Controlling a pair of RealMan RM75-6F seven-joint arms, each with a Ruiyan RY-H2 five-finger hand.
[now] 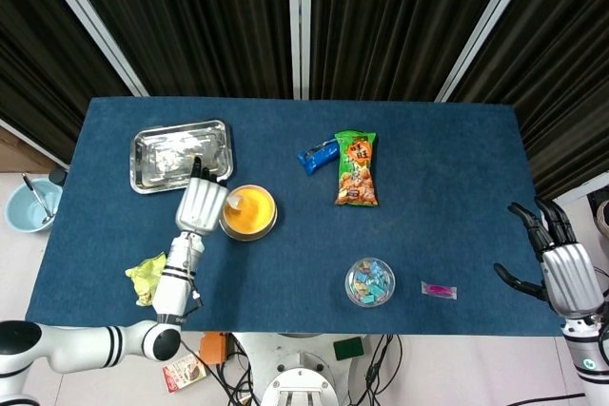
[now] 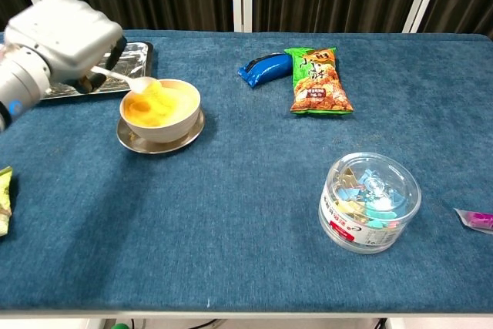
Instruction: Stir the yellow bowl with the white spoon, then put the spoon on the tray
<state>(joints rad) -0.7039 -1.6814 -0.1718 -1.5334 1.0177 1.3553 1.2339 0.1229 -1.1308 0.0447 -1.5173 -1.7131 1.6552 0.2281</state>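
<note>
**Spoon held over the left rim of the yellow bowl**

The left hand [image 2: 65,32] is clamped on the handle of the white spoon [image 2: 127,78], its fingers curled around the handle. The spoon's scoop hangs at the left rim of the yellow bowl [image 2: 166,109], level with the yellow contents; whether it touches them cannot be told. The bowl sits on a small metal saucer [image 2: 158,140] on the blue worktop [image 2: 246,213]. In the head view the left hand [image 1: 200,204] lies just left of the bowl [image 1: 249,213], and just beyond it stands the metal tray [image 1: 181,154], at the far left of the worktop.

The right hand [image 1: 561,268] hangs off the worktop's right edge, fingers spread apart and holding nothing.

Right of the bowl, farther back, lie a blue packet [image 2: 263,65] and a green snack bag [image 2: 316,81], touching side by side. A clear round tub [image 2: 370,202] of coloured bits stands near the front right, with a small pink wrapper [image 1: 439,289] just to its right. A yellow-green pouch [image 1: 147,278] lies at the near left.
</note>
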